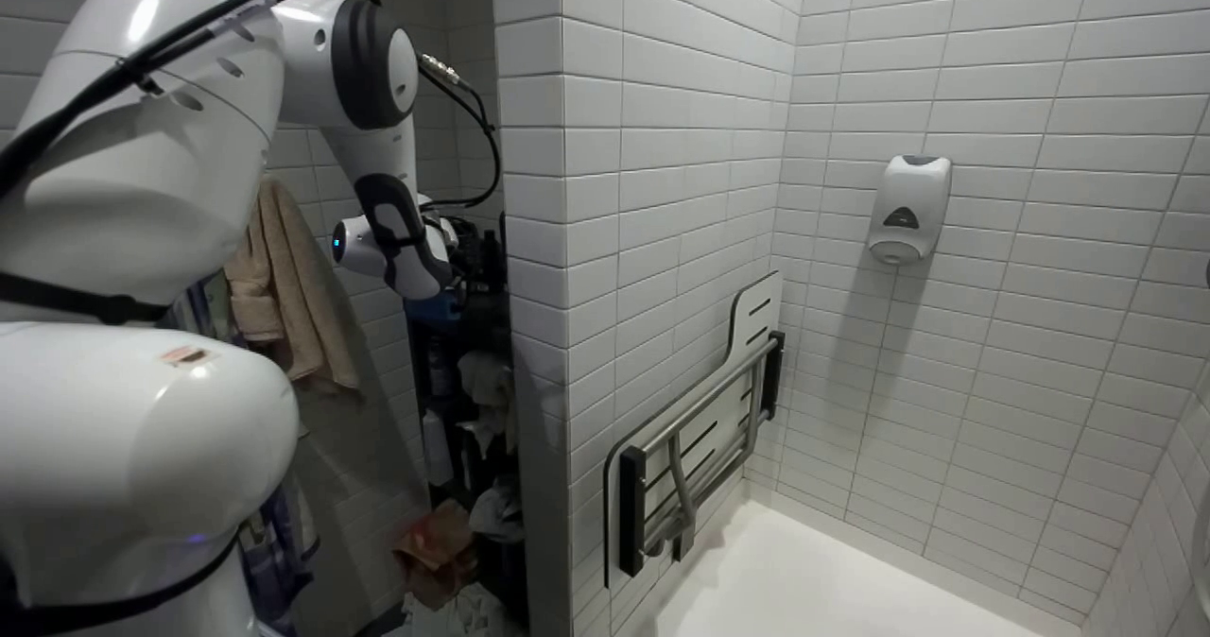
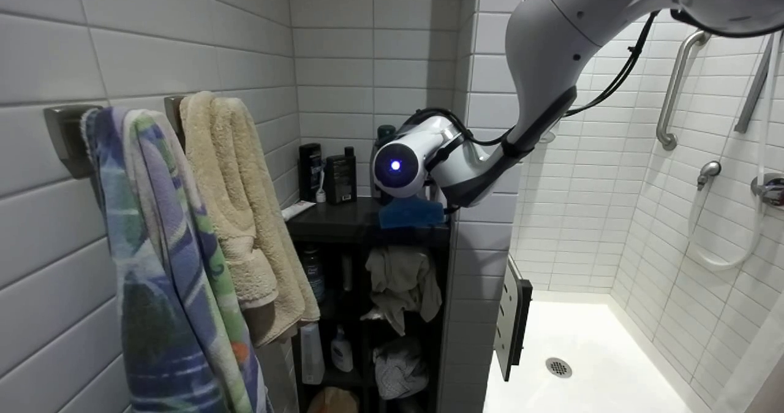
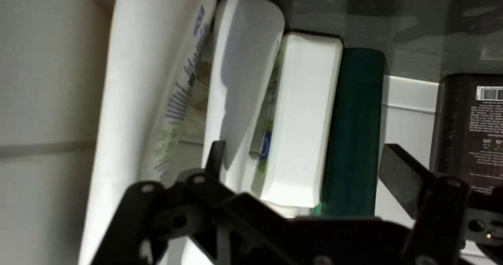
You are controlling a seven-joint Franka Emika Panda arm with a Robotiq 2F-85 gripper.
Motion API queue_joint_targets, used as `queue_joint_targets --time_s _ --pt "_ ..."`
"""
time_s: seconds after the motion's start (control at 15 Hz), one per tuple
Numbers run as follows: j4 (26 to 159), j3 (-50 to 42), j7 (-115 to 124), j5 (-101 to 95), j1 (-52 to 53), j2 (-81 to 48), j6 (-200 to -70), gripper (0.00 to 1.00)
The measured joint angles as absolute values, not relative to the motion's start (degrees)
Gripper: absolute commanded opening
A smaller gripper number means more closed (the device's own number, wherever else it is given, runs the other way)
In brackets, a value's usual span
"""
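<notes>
Standing wide apart, the jaws pinch nothing; whether they touch anything, can't tell. Framed between them in the wrist view: white boxy bottle (image 3: 304,115) and dark green bottle (image 3: 355,131), packed side by side, probably to save room. Rounded white bottle (image 3: 251,48) also there, partly hidden by one jaw. Just outside that jaw, big white printed container (image 3: 157,80); outside the opposite jaw, dark labelled bottle (image 3: 471,139), set a little apart from the green one. Glossy black shelf top (image 3: 393,25) seems to carry the lot, presumably for reach. Beyond the jaws, in an exterior view, beige towel (image 2: 239,204) and patterned towel (image 2: 177,247) hang from wall hooks (image 2: 67,137), likely to dry. Round the partition (image 1: 605,193), shower seat (image 1: 714,410) in both exterior views, folded up, likely to free standing room.
</notes>
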State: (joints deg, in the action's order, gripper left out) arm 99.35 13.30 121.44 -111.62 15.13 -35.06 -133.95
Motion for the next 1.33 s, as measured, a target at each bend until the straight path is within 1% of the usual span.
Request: queue_joint_targets --time_s 0.07,0.13,0.2,0.27,0.33,0.4,0.47,0.53,0.6,0.73,0.87,0.93,1.13,1.2,1.27,1.33 --pt "99.3 13.3 121.5 -111.7 15.1 -35.1 -133.8 1.0" --pt "99.3 13.3 121.7 -111.8 15.1 -35.1 -133.8 0.92" --pt "99.3 13.3 121.9 -111.9 15.1 -35.2 -133.7 0.88" --pt "99.3 13.3 122.0 -112.0 15.1 -35.2 -133.6 0.78" --pt "99.2 13.3 122.1 -112.1 15.1 -35.2 -133.5 0.77" --pt "99.2 13.3 122.1 -112.1 15.1 -35.2 -133.4 0.81" --pt "99.2 13.3 122.1 -112.1 15.1 -35.2 -133.3 0.79" --pt "99.2 13.3 122.1 -112.1 15.2 -35.2 -133.2 0.82" --pt "99.1 13.3 122.2 -112.1 15.2 -35.2 -133.1 0.81" --pt "99.1 13.3 122.2 -112.1 15.2 -35.2 -133.0 0.83" --pt "99.1 13.3 122.3 -112.2 15.2 -35.2 -132.9 0.79" --pt "99.1 13.3 122.3 -112.2 15.2 -35.2 -132.9 0.6" --pt "99.1 13.3 122.5 -112.2 15.2 -35.2 -132.7 0.45" --pt "99.1 13.3 122.6 -112.2 15.2 -35.2 -132.5 0.38" --pt "99.0 13.3 122.8 -112.2 15.2 -35.2 -132.4 0.28" --pt "99.0 13.3 122.9 -112.2 15.2 -35.2 -132.4 0.21"
